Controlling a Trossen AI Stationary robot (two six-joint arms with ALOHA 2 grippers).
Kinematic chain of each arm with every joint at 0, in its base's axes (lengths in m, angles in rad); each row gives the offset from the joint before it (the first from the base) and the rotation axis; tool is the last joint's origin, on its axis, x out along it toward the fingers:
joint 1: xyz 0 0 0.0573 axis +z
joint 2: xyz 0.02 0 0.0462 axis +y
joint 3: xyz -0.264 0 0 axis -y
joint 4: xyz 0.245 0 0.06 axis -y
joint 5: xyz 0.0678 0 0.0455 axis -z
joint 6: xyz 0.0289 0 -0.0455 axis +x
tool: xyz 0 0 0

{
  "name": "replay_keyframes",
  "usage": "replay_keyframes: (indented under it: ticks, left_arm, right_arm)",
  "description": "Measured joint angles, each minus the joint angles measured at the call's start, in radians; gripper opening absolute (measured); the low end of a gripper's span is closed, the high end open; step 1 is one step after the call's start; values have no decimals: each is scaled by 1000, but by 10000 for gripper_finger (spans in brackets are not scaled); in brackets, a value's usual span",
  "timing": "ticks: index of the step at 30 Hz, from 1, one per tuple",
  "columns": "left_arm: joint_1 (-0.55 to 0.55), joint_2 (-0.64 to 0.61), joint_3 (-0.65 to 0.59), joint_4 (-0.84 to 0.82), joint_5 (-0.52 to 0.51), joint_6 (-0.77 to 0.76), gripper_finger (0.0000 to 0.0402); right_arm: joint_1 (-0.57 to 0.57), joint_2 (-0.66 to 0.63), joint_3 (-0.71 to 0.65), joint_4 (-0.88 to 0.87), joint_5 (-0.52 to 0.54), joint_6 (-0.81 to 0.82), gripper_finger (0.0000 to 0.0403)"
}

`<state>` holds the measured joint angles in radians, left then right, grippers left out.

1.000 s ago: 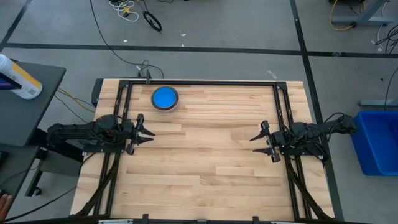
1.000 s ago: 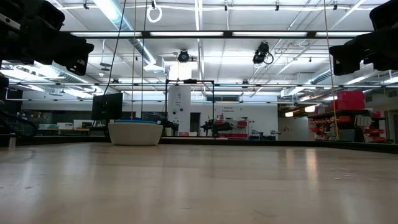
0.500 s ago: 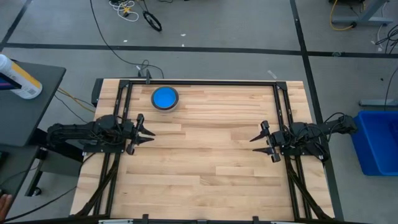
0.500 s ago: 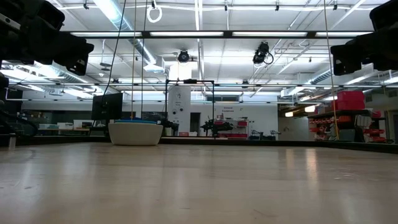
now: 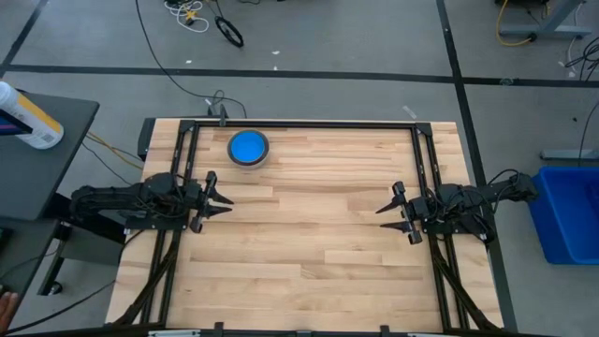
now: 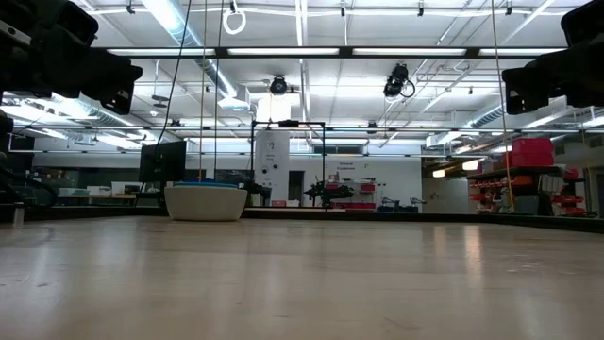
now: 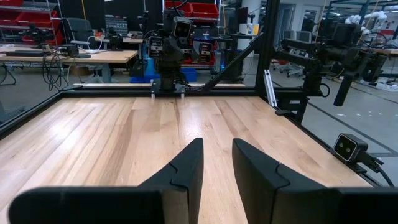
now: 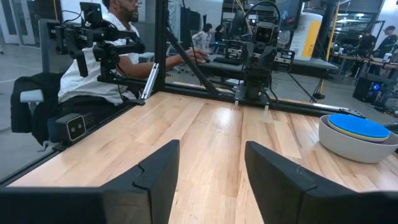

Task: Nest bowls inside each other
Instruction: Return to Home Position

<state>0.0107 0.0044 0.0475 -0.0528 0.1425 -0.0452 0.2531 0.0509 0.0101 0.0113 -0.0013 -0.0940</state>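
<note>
The bowls (image 5: 248, 148) stand nested in one stack at the table's far left, with the grey one outside resting by its base on the wood. The blue one is on top and a yellow rim shows between them (image 8: 357, 134). The low view shows the stack as a grey bowl with a blue rim (image 6: 206, 201). My left gripper (image 5: 227, 204) hovers level at the table's left side, open, with nothing between its fingers (image 7: 217, 168). My right gripper (image 5: 381, 217) hovers level at the right side, open and empty (image 8: 211, 174). Only the right one is far from the stack.
A black frame rail (image 5: 299, 123) runs around the table top. A blue bin (image 5: 566, 211) stands on the floor to the right, and a bottle (image 5: 28, 117) lies on a side table to the left. A person (image 8: 106, 68) sits beyond the table's edge.
</note>
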Motion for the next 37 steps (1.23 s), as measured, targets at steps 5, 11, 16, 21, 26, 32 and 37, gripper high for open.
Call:
replay_keyframes:
  ticks: [5, 11, 16, 21, 26, 32, 37]
  left_arm:
    - [0, 0, 0, 0, 0, 0, 93]
    - [0, 0, 0, 0, 0, 0, 93]
    - [0, 0, 0, 0, 0, 0, 93]
    - [0, 0, 0, 0, 0, 0, 93]
    - [0, 0, 0, 0, 0, 0, 93]
    - [0, 0, 0, 0, 0, 0, 93]
    - [0, 0, 0, 0, 0, 0, 93]
  right_arm:
    - [0, 0, 0, 0, 0, 0, 199]
    - [0, 0, 0, 0, 0, 0, 208]
    - [0, 0, 0, 0, 0, 0, 215]
    - [0, 0, 0, 0, 0, 0, 221]
    - [0, 0, 0, 0, 0, 0, 227]
    - [0, 0, 0, 0, 0, 0, 233]
    - [0, 0, 0, 0, 0, 0, 240]
